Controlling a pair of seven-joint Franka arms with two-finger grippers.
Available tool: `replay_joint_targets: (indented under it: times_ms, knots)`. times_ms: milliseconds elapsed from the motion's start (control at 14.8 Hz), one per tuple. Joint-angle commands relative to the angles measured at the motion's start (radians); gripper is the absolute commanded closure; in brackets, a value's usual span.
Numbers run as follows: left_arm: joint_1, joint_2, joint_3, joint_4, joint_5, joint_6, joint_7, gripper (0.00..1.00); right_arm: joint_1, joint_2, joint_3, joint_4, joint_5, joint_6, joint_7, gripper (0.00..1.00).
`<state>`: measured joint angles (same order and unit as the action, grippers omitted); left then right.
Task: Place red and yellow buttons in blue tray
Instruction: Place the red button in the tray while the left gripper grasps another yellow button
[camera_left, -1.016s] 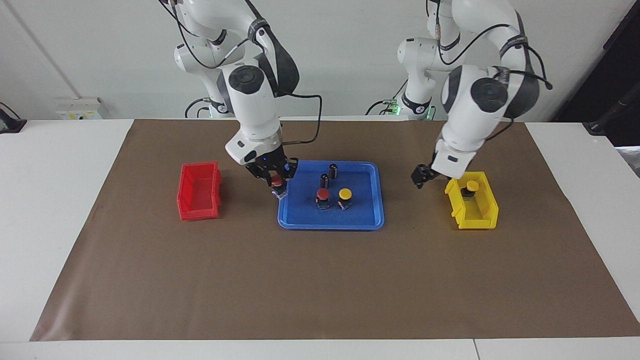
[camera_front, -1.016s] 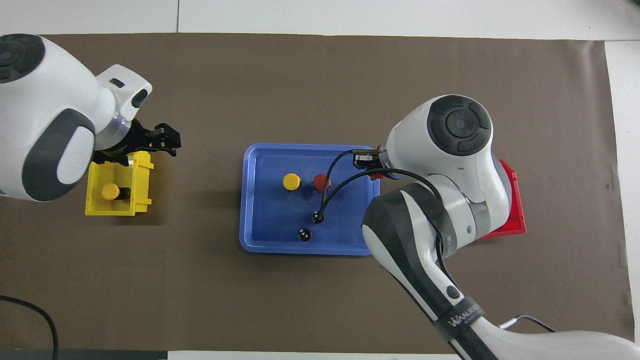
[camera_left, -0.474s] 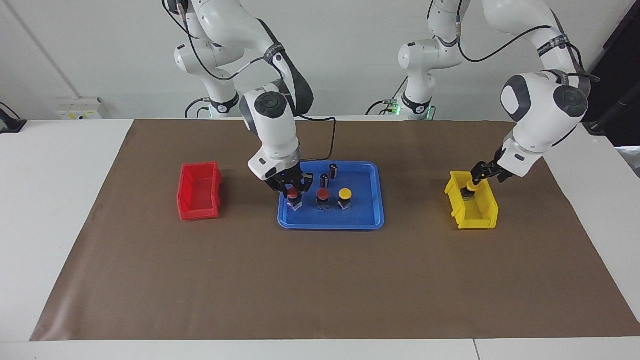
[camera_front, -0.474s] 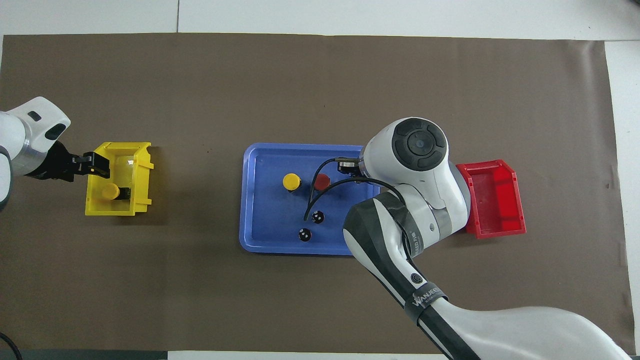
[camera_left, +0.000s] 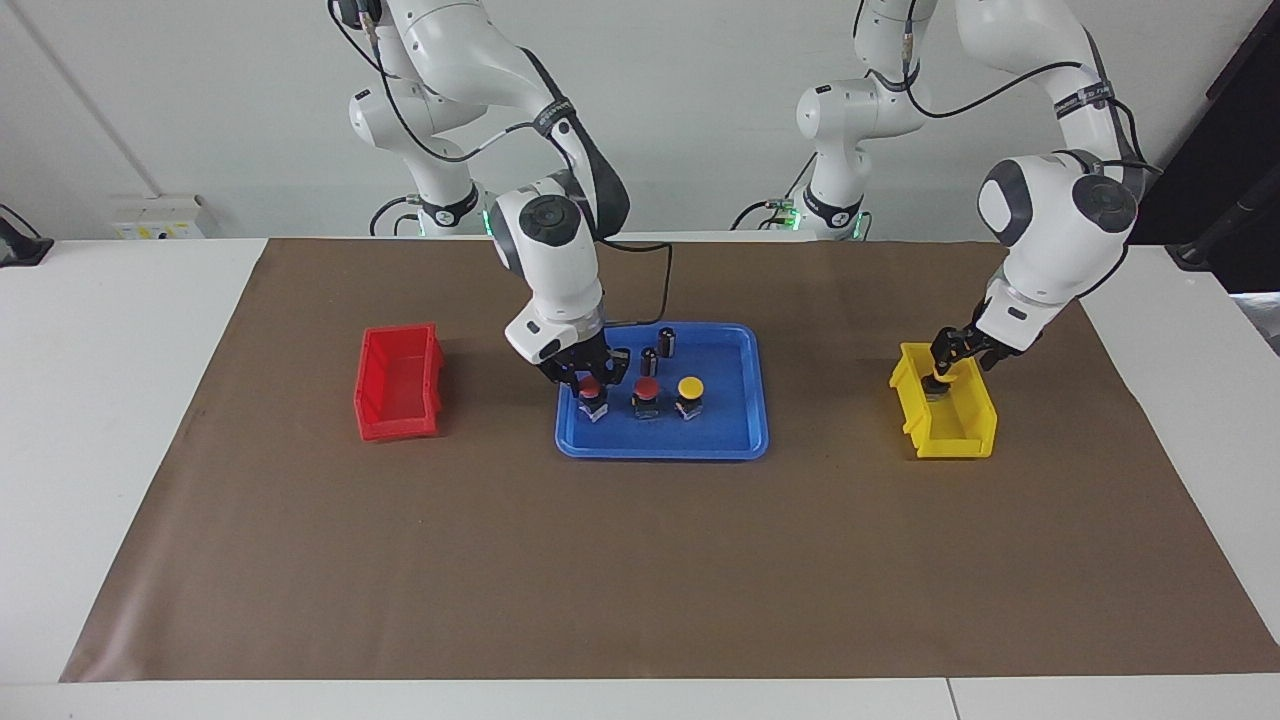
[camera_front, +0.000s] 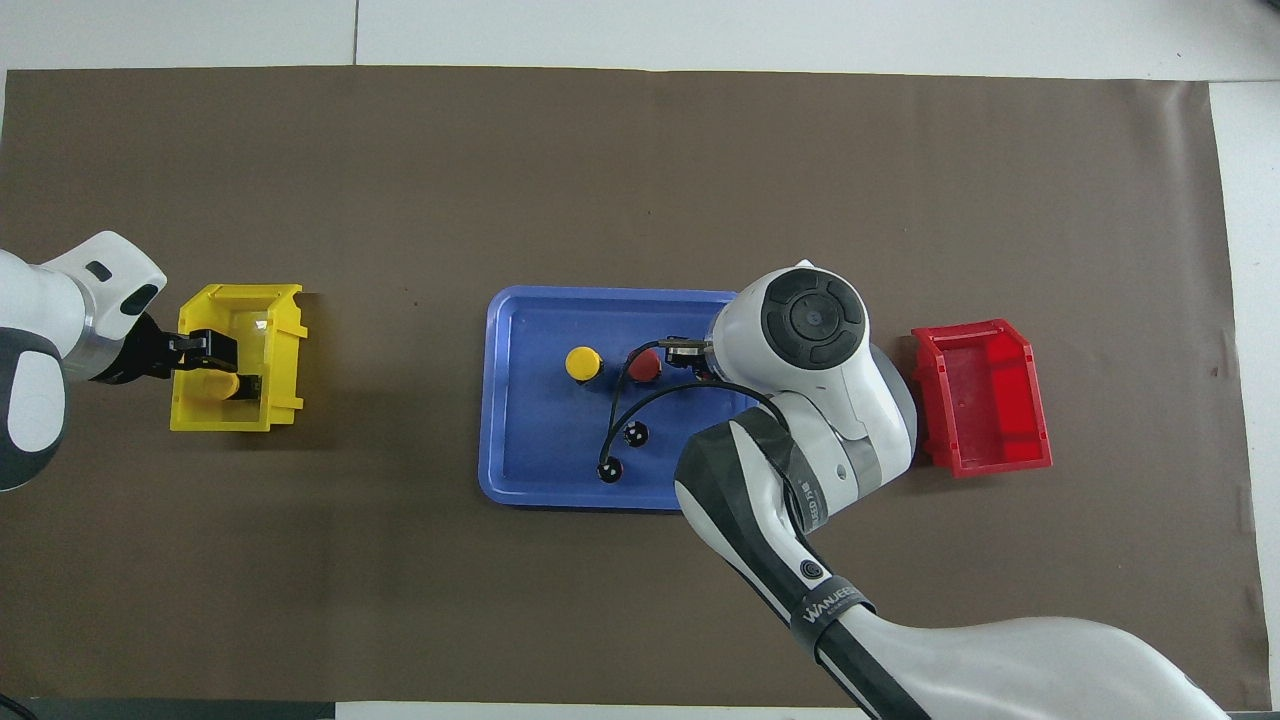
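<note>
Count: two red buttons and one yellow button (camera_left: 690, 387) stand in the blue tray (camera_left: 745, 440); a second yellow button (camera_front: 218, 384) sits in the yellow bin (camera_left: 972, 435).

Right gripper (camera_left: 590, 385) has lowered into the tray, fingers opening to let go of the red button (camera_left: 591, 388). Left gripper (camera_left: 942, 372) has dropped into the yellow bin; its fingers are open.

Surface: brown mat (camera_left: 640, 580) on a white table.

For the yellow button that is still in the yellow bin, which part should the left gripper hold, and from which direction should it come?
Best by the round cap of the yellow button, from above. It stands low inside the yellow bin, whose walls block its sides. The left gripper is already over it.
</note>
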<state>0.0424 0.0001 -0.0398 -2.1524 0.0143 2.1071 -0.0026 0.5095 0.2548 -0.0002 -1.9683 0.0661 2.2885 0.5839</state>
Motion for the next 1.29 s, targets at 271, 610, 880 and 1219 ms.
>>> replay_joint_targets:
  times_ms: [271,610,880,1219]
  knots:
    - [0.008,-0.032,-0.011,-0.08,0.001,0.086,0.007,0.23,-0.115,-0.015,-0.009,0.211,-0.092,-0.197,-0.013,0.0]
    - [0.011,-0.026,-0.011,-0.124,0.001,0.152,-0.004,0.23,-0.308,-0.135,-0.012,0.437,-0.08,-0.601,-0.239,0.0]
    - [0.014,-0.026,-0.011,-0.136,0.001,0.177,-0.008,0.24,-0.472,-0.218,-0.015,0.485,-0.089,-0.78,-0.505,0.0]
    - [0.013,-0.025,-0.011,-0.135,0.001,0.174,-0.034,0.95,-0.618,-0.288,-0.018,0.361,-0.091,-0.778,-0.714,0.0]
